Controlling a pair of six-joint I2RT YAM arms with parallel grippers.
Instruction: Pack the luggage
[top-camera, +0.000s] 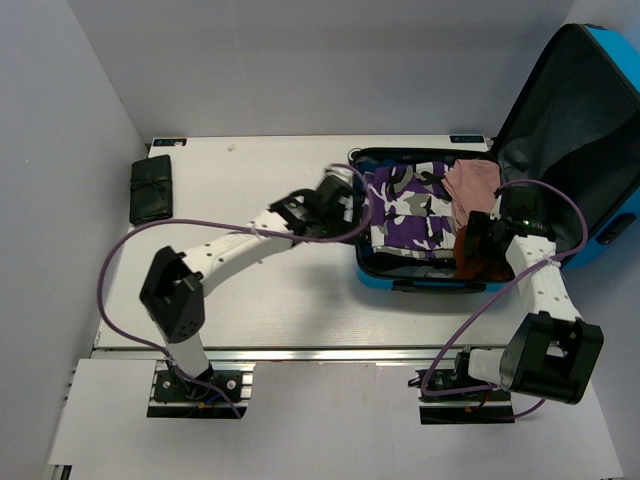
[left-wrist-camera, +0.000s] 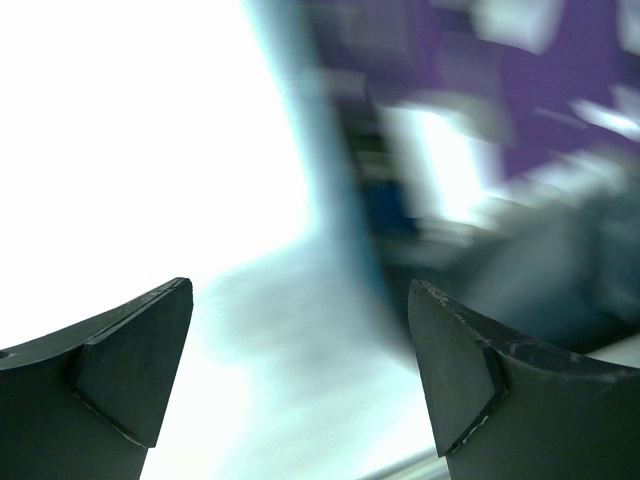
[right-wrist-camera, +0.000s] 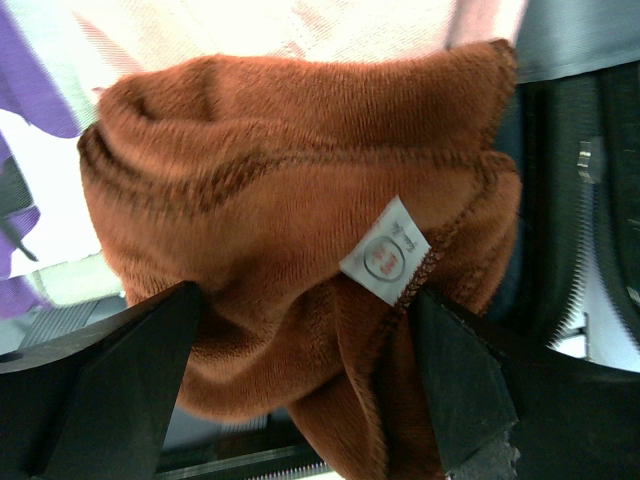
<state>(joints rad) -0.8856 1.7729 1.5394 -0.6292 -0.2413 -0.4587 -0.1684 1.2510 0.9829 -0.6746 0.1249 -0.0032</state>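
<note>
Black pouch (top-camera: 152, 190) sits far left on the table (top-camera: 260, 300). The left gripper (top-camera: 342, 195) hovers spread and empty at the left rim of the luggage (top-camera: 372, 278), which lies open right of centre. Its wrist cam is a blur, probably purple camo fabric (top-camera: 410, 212). Only the right wrist cam shows the white tag (right-wrist-camera: 385, 250) on the rust cloth (right-wrist-camera: 300, 180), which sits between the wide-apart fingers of the right gripper (right-wrist-camera: 305, 300).
</note>
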